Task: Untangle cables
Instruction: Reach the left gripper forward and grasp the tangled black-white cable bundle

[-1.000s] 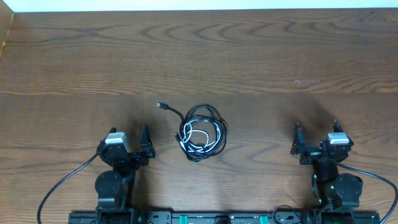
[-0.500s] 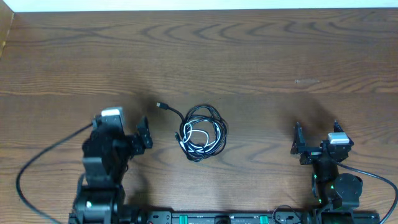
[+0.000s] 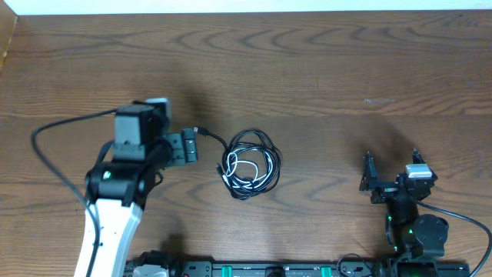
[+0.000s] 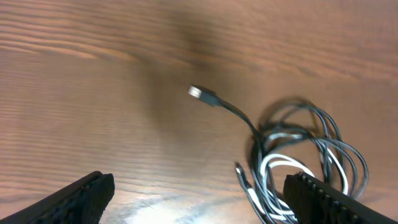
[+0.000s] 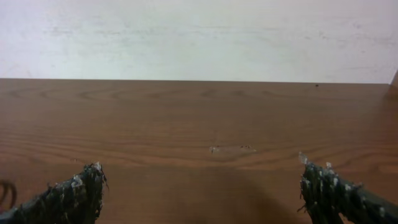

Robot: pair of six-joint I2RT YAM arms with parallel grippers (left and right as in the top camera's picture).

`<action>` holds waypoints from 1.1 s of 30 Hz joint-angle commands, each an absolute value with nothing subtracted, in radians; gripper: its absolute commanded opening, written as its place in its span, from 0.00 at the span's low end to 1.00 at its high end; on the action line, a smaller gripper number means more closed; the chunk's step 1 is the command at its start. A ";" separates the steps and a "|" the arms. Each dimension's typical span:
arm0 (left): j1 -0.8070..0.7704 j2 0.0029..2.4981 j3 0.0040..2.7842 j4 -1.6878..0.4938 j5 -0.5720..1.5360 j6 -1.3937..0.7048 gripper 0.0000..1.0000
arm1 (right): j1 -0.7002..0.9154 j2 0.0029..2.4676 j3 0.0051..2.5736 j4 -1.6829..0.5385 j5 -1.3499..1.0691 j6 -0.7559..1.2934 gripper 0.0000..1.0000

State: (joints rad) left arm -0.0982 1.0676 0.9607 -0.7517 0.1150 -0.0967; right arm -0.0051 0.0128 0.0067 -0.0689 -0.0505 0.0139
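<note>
The cables point(image 3: 250, 164) lie in a small coil at the table's middle: a thin black cord point(image 3: 254, 140) wound with a shorter white cord point(image 3: 245, 165). The black cord's plug end point(image 3: 198, 131) sticks out to the upper left. My left gripper point(image 3: 187, 147) is open and empty, just left of the coil and below that plug. In the left wrist view the plug point(image 4: 202, 94) and the coil point(image 4: 305, 155) lie ahead of the open left gripper point(image 4: 199, 202). My right gripper point(image 3: 390, 169) is open and empty at the front right, far from the cables; it is also seen from its wrist point(image 5: 202, 193).
The wooden table point(image 3: 323, 69) stretches back to a white wall point(image 5: 199, 37). A small pale scuff point(image 3: 379, 100) marks the wood at the right. The left arm's thick black wire point(image 3: 58, 127) loops out to the left.
My left arm has risen from its rest at the front and reached forward and right, bringing the open gripper beside the black plug end. The right arm and the cables have not moved.
</note>
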 commanded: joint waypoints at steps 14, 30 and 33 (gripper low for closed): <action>-0.380 1.357 1.003 -0.796 0.120 -0.223 0.92 | 0.001 0.012 0.006 -0.073 -0.044 0.021 0.99; -0.399 1.552 1.003 -0.788 0.123 -0.410 0.93 | 0.001 0.012 0.006 -0.073 -0.044 0.021 0.99; -0.401 1.553 1.003 -0.778 0.125 -0.442 0.93 | 0.001 0.012 0.006 -0.073 -0.044 0.021 0.99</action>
State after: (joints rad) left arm -0.3958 1.5486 0.9829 -0.7807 0.1257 -0.4000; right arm -0.0051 0.0128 0.0067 -0.0689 -0.0505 0.0143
